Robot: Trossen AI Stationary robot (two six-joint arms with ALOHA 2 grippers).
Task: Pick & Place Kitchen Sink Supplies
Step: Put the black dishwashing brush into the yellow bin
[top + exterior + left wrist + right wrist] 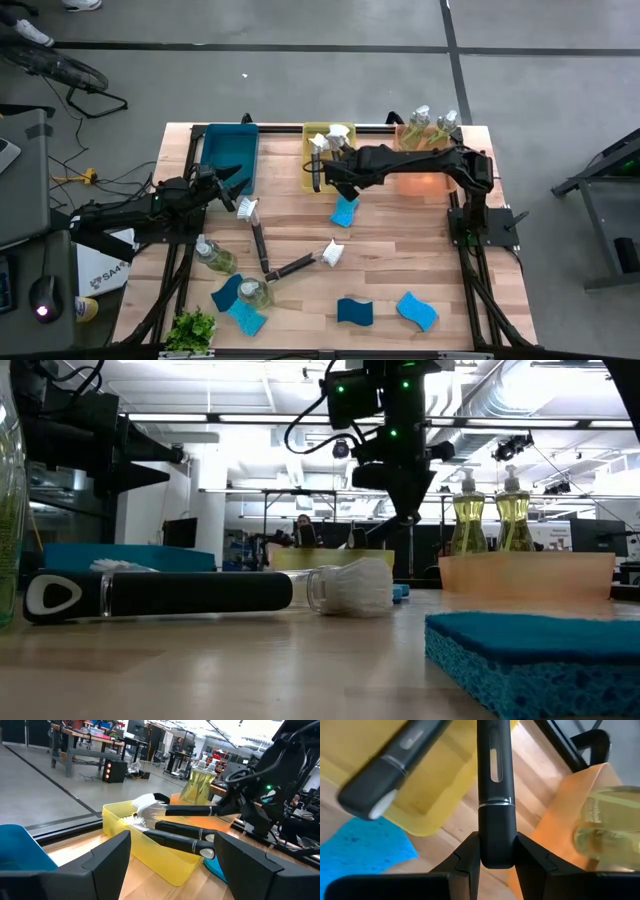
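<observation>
Right gripper has its fingers clamped on a brush handle, holding it over the yellow bin to drop beside the others, while the left gripper waits, fingers spread, by the blue bin.

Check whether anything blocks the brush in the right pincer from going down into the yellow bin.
Nothing visible blocks it. The right pincer is shut on the dish brush handle, already over the yellow bin. Two other brushes lie in that bin, leaning on its rim, so it will land against them. The left pincer waits open by the blue bin.
</observation>
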